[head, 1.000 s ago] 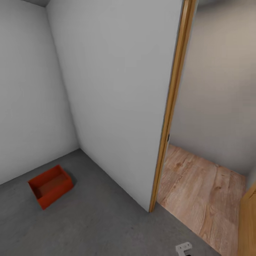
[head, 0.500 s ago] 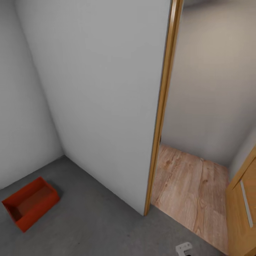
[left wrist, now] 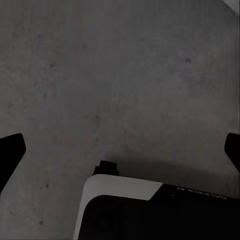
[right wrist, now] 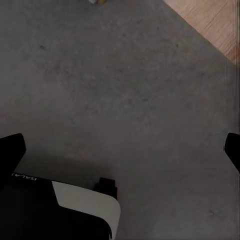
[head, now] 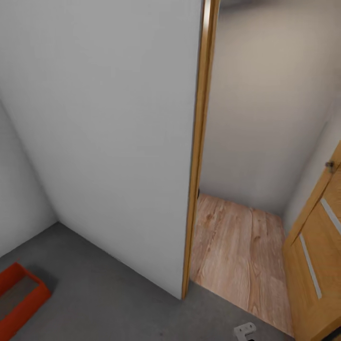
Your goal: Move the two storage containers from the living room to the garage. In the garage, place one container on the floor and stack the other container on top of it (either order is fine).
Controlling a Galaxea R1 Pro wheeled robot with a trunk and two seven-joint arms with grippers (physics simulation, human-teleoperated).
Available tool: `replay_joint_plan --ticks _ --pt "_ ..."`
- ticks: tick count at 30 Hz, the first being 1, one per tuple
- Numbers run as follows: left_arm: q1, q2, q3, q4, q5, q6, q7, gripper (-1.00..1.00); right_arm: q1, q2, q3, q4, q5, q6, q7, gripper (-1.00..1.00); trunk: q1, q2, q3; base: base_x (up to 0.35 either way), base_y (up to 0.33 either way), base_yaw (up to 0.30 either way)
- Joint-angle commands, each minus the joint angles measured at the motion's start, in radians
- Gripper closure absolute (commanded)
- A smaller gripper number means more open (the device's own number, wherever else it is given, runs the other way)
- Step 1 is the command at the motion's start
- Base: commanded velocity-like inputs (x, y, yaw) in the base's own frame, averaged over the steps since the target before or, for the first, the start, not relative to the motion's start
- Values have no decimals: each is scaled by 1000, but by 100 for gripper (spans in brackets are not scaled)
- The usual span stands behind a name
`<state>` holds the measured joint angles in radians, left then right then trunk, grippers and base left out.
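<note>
Stood on the dark grey speckled concrete floor of the garage, facing a wooden-framed doorway at twelve o'clock. Saw one red-orange open-top storage container resting on that concrete at eight o'clock. Held both the left gripper and right gripper spread wide, empty, above bare concrete.

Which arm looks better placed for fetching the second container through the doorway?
Neither clearly: both grippers hang open and empty over the concrete floor. The right has a slight edge, its view showing the wood flooring nearby.
</note>
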<state>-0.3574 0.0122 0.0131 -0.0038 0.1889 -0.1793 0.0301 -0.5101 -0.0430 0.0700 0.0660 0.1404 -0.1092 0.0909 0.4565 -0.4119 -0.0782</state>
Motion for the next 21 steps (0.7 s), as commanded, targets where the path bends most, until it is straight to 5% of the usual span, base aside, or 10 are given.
replay_joint_plan --ticks 1,21 --pt "0 0 1 1 4 -3 1 -100 -2 0 7 5 2 -7 1 -100 1 -2 -2 318 1 -278" --pt "0 0 1 1 4 -3 1 -100 -2 0 7 5 2 -7 1 -100 1 -2 -2 46 0 -278"
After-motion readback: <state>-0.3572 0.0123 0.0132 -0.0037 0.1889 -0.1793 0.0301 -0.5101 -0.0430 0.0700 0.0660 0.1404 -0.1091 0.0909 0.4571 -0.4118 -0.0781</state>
